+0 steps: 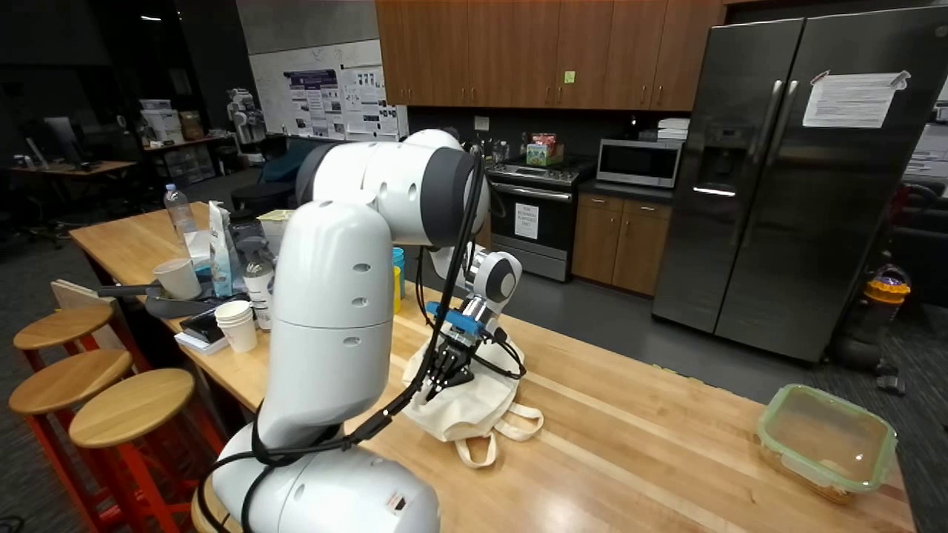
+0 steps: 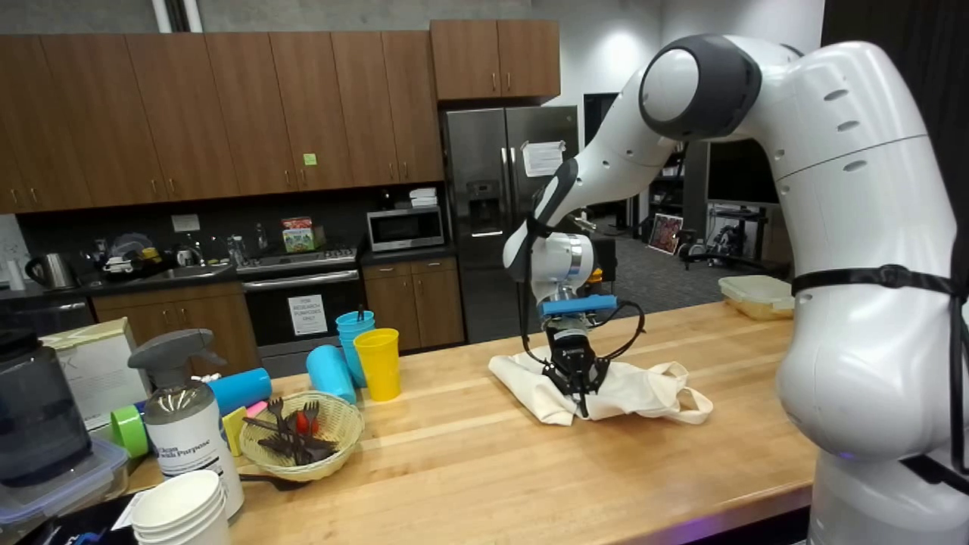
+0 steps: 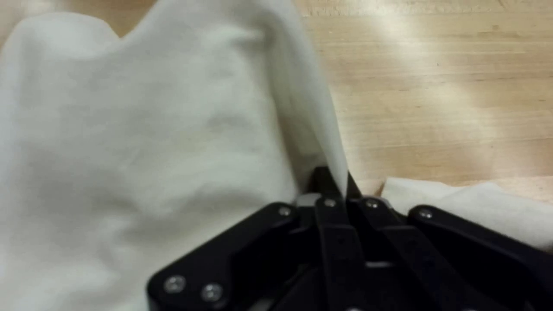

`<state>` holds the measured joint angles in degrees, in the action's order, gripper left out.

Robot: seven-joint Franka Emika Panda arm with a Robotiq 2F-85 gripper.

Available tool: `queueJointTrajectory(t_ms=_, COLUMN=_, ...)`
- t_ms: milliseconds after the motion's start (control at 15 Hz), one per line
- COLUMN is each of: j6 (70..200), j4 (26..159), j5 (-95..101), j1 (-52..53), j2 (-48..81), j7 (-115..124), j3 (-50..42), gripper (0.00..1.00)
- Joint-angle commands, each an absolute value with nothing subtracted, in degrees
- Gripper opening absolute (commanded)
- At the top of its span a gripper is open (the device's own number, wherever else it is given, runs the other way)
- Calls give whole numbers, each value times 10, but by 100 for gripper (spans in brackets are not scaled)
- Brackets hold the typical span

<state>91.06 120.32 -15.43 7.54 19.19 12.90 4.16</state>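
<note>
The arm (image 1: 333, 296) is white, its cables (image 1: 379, 422) and claw (image 3: 339, 185) black.

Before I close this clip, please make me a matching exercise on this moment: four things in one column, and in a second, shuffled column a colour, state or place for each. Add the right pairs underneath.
Things
1. basket
2. gripper
3. food box
4. cloth bag

Descriptions
A. green around the rim
B. cream, lying crumpled on the wooden table
C. holding dark forks
D. shut on an edge of the cloth bag

Right pairs: 1-C, 2-D, 3-A, 4-B
</note>
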Motion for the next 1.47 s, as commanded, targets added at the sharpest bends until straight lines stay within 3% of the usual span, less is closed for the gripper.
queueJointTrajectory(t_ms=0, j6=899, j4=1193, j5=-159, j1=66, j2=211, j7=140, j3=33, gripper=1)
queueJointTrajectory(t_ms=667, j6=864, j4=1166, j5=-161, j1=65, j2=195, j7=171, j3=28, gripper=1)
queueJointTrajectory(t_ms=1400, j6=988, j4=1235, j5=-234, j1=72, j2=74, j7=386, j3=16, gripper=1)
